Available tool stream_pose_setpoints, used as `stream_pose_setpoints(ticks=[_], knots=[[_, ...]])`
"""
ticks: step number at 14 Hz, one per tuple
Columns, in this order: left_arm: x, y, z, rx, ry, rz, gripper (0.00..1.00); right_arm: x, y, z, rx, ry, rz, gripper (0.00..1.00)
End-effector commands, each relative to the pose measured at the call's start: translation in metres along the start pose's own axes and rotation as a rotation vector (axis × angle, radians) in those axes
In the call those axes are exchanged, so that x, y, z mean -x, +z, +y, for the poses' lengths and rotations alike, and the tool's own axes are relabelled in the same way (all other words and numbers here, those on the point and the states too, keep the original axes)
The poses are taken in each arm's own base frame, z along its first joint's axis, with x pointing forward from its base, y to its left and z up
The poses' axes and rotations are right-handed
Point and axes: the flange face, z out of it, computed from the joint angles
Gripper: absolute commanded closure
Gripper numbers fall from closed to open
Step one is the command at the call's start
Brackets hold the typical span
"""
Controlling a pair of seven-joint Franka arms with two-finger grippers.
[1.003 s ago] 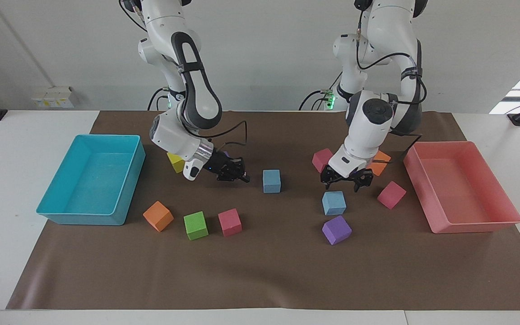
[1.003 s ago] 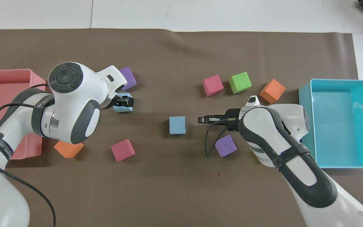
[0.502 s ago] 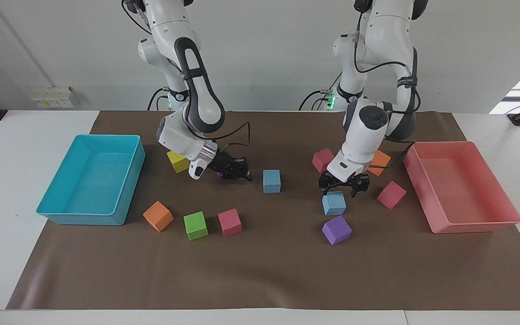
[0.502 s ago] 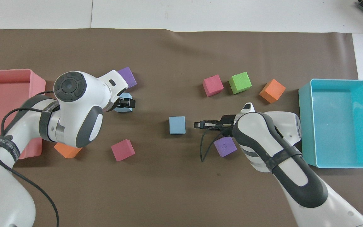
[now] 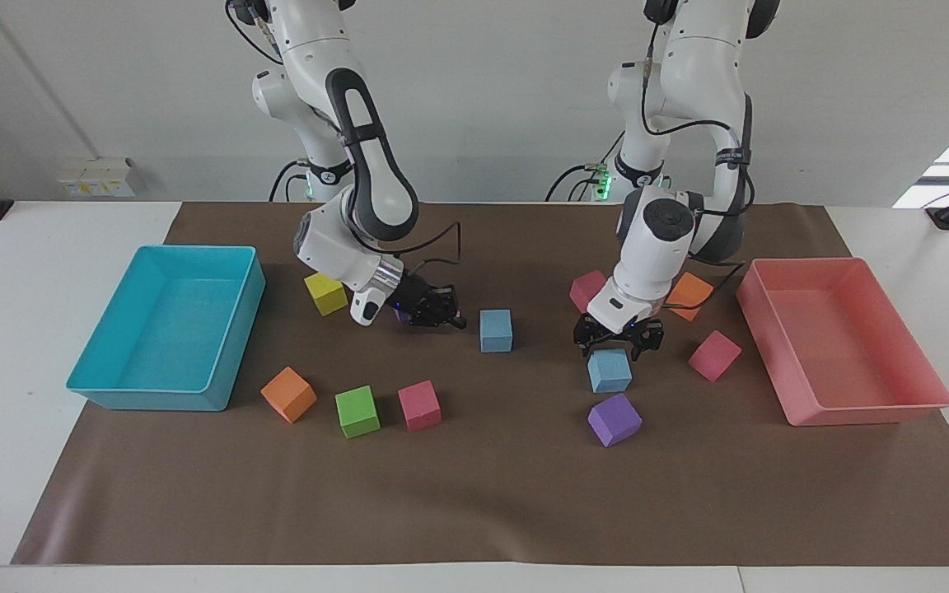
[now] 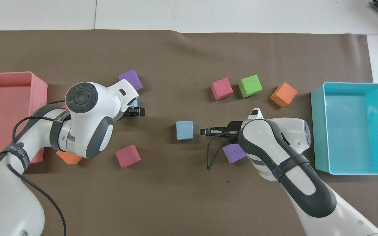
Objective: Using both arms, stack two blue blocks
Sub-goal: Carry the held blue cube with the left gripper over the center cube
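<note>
Over the last second your left gripper (image 5: 616, 344) sank, fingers spread and empty, onto the light-blue foam cube (image 5: 609, 371) toward the left arm's end of the desk, while your shut, empty right gripper (image 5: 450, 318) crept toward the mid-desk matching blue cube (image 5: 496, 330), so neither was lifted.

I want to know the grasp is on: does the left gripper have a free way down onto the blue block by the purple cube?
Probably yes. The left gripper hangs open right over that blue block, its top bare; the purple cube sits apart, farther from the robots.
</note>
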Motion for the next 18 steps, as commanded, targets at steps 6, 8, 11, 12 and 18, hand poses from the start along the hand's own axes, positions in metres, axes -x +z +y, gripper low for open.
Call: stream_pose_setpoints(ticks=[6, 8, 11, 12, 18], knots=[[0.001, 0.021, 0.000, 0.002, -0.009, 0.041, 0.00, 0.003, 0.003, 0.003, 0.023, -0.029, 0.039, 1.00], [0.000, 0.021, -0.001, 0.002, -0.009, 0.046, 0.00, 0.003, 0.003, 0.003, 0.023, -0.029, 0.039, 1.00], [-0.001, 0.020, -0.003, -0.004, -0.003, 0.049, 0.54, 0.003, 0.003, 0.003, 0.023, -0.029, 0.039, 1.00], [-0.002, 0.019, -0.003, -0.003, -0.005, 0.050, 0.66, 0.002, 0.003, 0.002, 0.022, -0.030, 0.040, 1.00], [-0.006, -0.019, -0.001, 0.005, -0.066, 0.091, 0.79, 0.003, 0.002, 0.003, 0.026, -0.029, 0.043, 1.00]])
